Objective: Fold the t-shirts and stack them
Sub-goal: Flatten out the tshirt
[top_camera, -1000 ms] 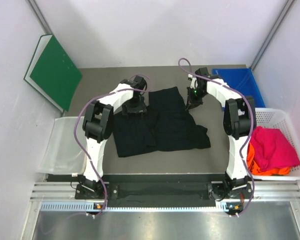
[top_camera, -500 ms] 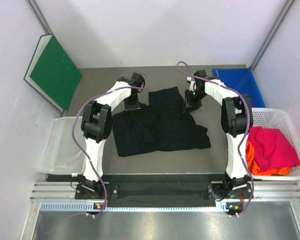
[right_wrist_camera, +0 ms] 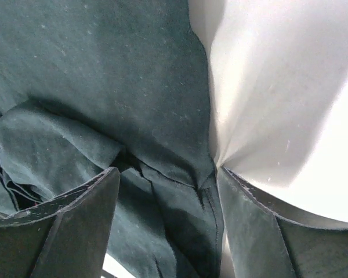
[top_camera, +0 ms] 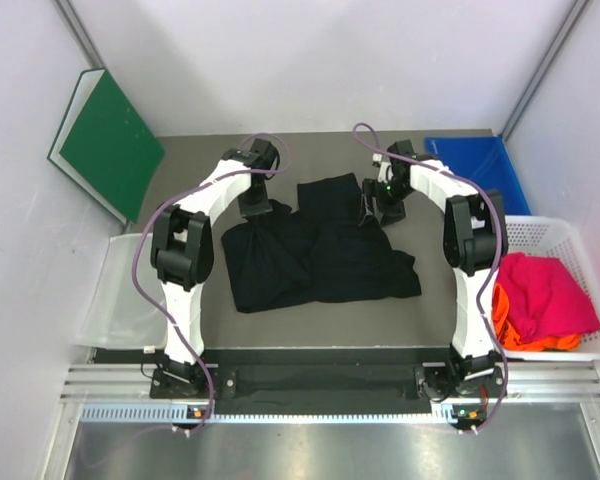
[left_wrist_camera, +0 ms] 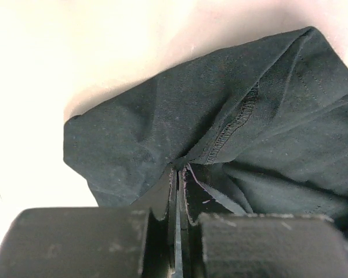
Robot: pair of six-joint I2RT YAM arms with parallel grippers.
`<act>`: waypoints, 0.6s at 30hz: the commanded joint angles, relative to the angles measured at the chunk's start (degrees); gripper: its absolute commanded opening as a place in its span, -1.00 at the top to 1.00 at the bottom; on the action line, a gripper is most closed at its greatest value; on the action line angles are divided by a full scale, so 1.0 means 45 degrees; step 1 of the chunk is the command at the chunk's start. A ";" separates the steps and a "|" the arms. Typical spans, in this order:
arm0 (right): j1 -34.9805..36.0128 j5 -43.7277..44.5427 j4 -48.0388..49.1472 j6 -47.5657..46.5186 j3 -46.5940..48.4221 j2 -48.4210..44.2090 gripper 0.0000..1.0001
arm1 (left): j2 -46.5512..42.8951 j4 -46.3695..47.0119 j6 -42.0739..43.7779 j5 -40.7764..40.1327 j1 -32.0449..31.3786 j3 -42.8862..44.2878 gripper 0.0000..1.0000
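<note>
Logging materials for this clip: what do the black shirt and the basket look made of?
Black shirt: soft matte cloth, likely cotton; it creases and shows a stitched seam. Basket: white plastic, probably; rigid lattice walls.

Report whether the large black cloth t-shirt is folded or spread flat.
Neither: the black t-shirt lies crumpled in uneven overlapping layers, left gripper pinching one edge.

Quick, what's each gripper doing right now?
Left gripper: closed, pinching the black t-shirt.
Right gripper: open, with the same shirt's edge between its jaws.
</note>
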 commanded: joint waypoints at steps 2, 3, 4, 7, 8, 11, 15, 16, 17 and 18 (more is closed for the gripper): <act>0.0058 -0.0768 -0.0295 -0.0430 0.0688 0.1374 0.24 | -0.0895 -0.0213 -0.0186 -0.0700 0.0013 0.0085 1.00; 0.0058 -0.0828 -0.0509 -0.0431 0.0825 0.1491 0.87 | -0.1089 -0.0291 -0.0225 -0.0779 0.0091 0.0046 1.00; 0.0077 -0.0751 -0.0511 -0.0431 0.0904 0.1473 1.00 | -0.1227 -0.0350 -0.0322 -0.0857 0.0130 -0.0051 1.00; 0.0038 0.0165 -0.0102 -0.0333 0.0477 0.0502 1.00 | -0.2104 -0.0253 -0.0439 -0.1228 0.0520 -0.0694 1.00; -0.0039 0.0477 0.0054 -0.0256 0.0339 0.0168 1.00 | -0.2378 -0.0117 -0.0459 -0.1248 0.0869 -0.0909 1.00; -0.0467 0.1455 0.0717 0.0133 -0.0246 -0.1199 1.00 | -0.3549 0.0292 -0.0479 -0.1346 0.1844 -0.1807 1.00; -0.1327 0.2488 0.1655 0.0526 -0.0814 -0.2684 1.00 | -0.4936 0.0664 -0.0362 -0.1852 0.3175 -0.3075 1.00; -0.1484 0.2647 0.1773 0.0526 -0.0776 -0.2745 1.00 | -0.4997 0.0588 -0.0362 -0.1873 0.3429 -0.3214 1.00; -0.1737 0.2745 0.1774 0.0546 -0.0679 -0.2669 1.00 | -0.5017 0.0490 -0.0343 -0.1893 0.3876 -0.3351 1.00; -0.1836 0.2784 0.1678 0.0565 -0.0504 -0.2300 1.00 | -0.4940 0.0219 -0.0304 -0.1932 0.4074 -0.3488 1.00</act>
